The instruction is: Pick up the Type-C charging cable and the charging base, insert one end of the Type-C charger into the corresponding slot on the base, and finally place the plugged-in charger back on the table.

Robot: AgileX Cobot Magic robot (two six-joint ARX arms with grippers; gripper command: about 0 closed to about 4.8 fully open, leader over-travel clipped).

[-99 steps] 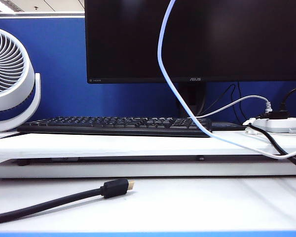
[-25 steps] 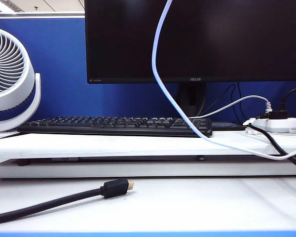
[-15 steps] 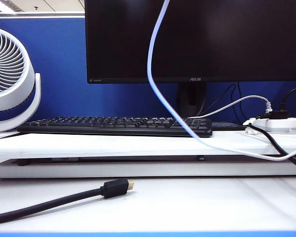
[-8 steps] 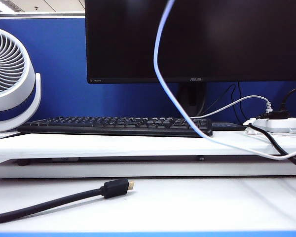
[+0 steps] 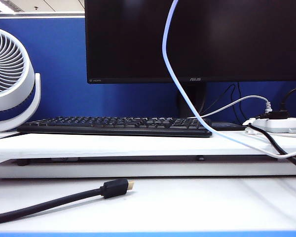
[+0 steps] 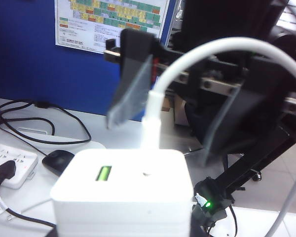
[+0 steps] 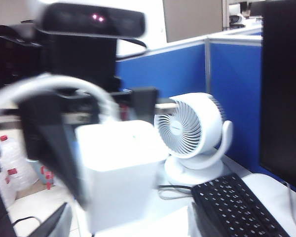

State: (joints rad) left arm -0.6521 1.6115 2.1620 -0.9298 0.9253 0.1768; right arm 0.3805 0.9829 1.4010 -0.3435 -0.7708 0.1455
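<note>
White block: the charging base [image 6: 123, 187] is up off the table [image 5: 197, 202], carried by my left claw [image 7: 121, 192].
Left claw: pinching the base by its sides, as far as the right wrist view lets me judge; one dark finger lies along the block and the other is hidden.
Right claw: my right claw [image 6: 160, 136] stands spread, one grey finger on each side of the plug [image 6: 150, 123] and touching neither side.
Cable: the Type-C charging cable [image 5: 177, 94] hangs down in front of the monitor [image 5: 197, 39] and drapes onto the shelf board's right end.
Plug axis: it rises straight from the far edge of the base's face.
Slot: the slot [image 6: 147, 174] beside the green port [image 6: 103, 174] looks uncovered, so I cannot tell whether the plug is seated.
Next move: I judge the left arm sets the block down, and the table lies below it.
</note>
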